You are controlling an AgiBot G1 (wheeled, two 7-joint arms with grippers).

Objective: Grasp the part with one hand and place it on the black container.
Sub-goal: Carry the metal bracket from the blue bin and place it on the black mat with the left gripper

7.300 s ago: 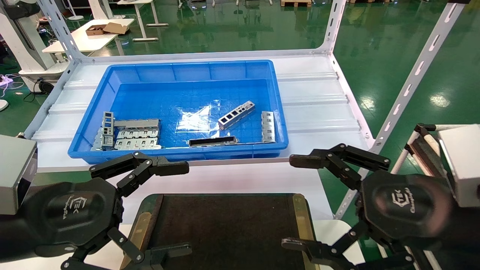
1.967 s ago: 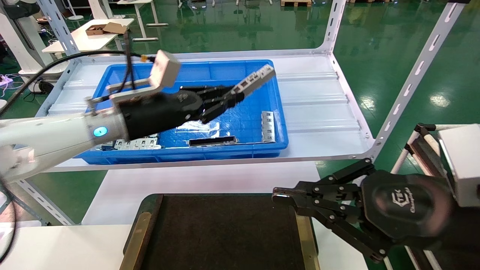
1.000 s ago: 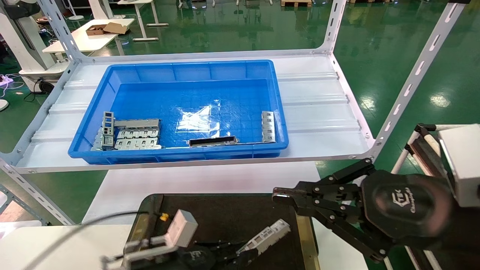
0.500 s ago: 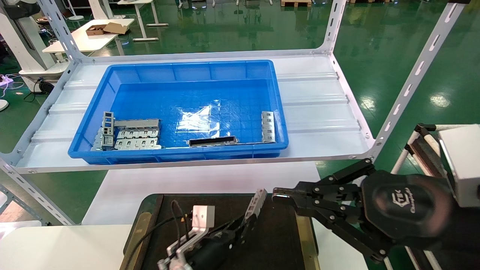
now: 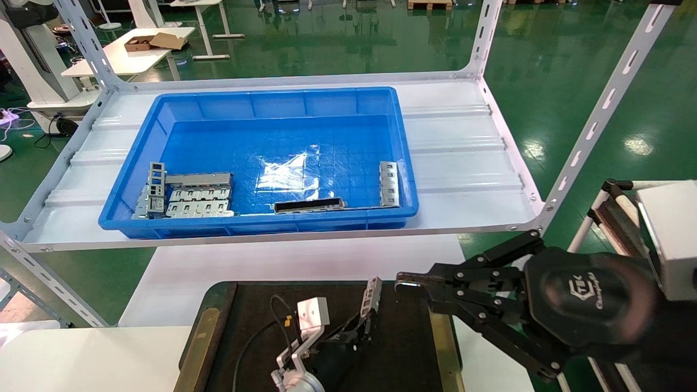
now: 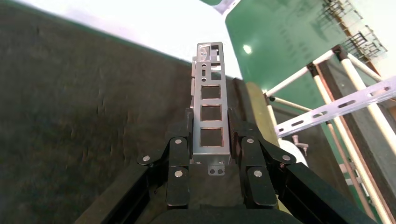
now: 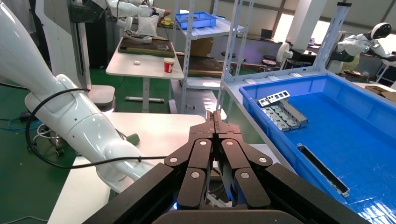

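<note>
The part (image 5: 372, 296), a silver-grey channel bar with rectangular cut-outs, stands steeply tilted over the black container (image 5: 405, 337), near its far middle. My left gripper (image 5: 356, 326) is shut on the part's lower end, low over the tray. The left wrist view shows the part (image 6: 211, 112) clamped between the two fingers of the left gripper (image 6: 211, 135), with the dark tray surface (image 6: 70, 116) beneath. My right gripper (image 5: 400, 283) is shut and empty, hovering at the tray's far right corner. It also shows in the right wrist view (image 7: 215, 119).
The big blue bin (image 5: 261, 103) sits on the white shelf behind the tray. It holds flat grey slotted plates (image 5: 199, 194), a long dark narrow channel (image 5: 309, 205) and a grey slotted piece (image 5: 389, 184). Slotted shelf uprights (image 5: 599, 114) stand to the right.
My left gripper carried the part out of the blue bin down over the black container. In the last half second the part has tipped more upright. The right gripper closed earlier and has stayed still.
</note>
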